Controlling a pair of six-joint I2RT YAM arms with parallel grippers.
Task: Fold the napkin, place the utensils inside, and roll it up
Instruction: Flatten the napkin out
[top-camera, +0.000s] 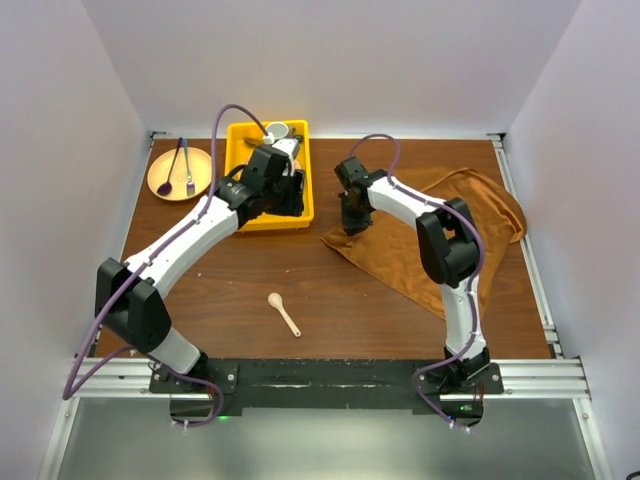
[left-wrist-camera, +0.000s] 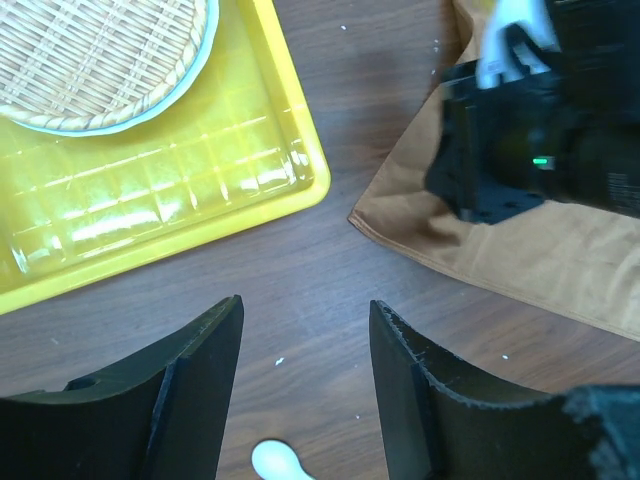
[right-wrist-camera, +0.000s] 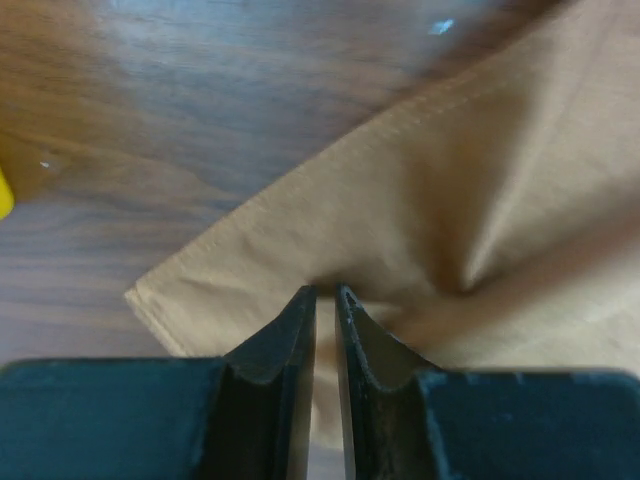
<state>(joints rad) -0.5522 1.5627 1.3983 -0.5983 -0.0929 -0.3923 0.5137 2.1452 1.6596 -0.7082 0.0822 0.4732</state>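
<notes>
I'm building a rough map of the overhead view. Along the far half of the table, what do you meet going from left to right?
round orange dish → yellow tray → napkin. Both end effectors are left out, since each overlaps one of these.

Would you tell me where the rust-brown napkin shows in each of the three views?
Top external: napkin right of centre.
Left wrist: napkin at the right edge, past the yellow tray.
Right wrist: napkin fills the centre and right.
Shared landmark: the napkin's corner nearest the tray, visible in all three.
</notes>
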